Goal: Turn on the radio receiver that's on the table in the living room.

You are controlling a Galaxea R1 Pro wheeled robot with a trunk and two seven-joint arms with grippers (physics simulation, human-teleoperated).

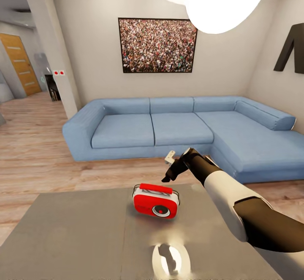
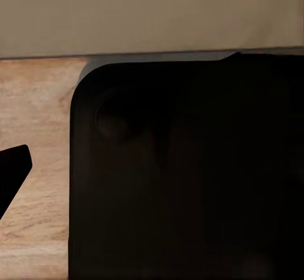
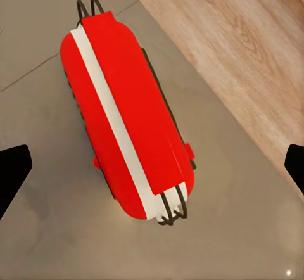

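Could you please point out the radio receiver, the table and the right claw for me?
radio receiver [image 1: 155, 206], head view, red front face.
table [image 1: 76, 238], head view, bare grey top.
right claw [image 1: 169, 168], head view, between its fingertips.

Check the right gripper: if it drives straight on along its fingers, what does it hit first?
Most likely the small red retro radio with white trim, centred between the open fingertips of the right gripper. The glossy grey table top lies beneath it. Depth unclear.
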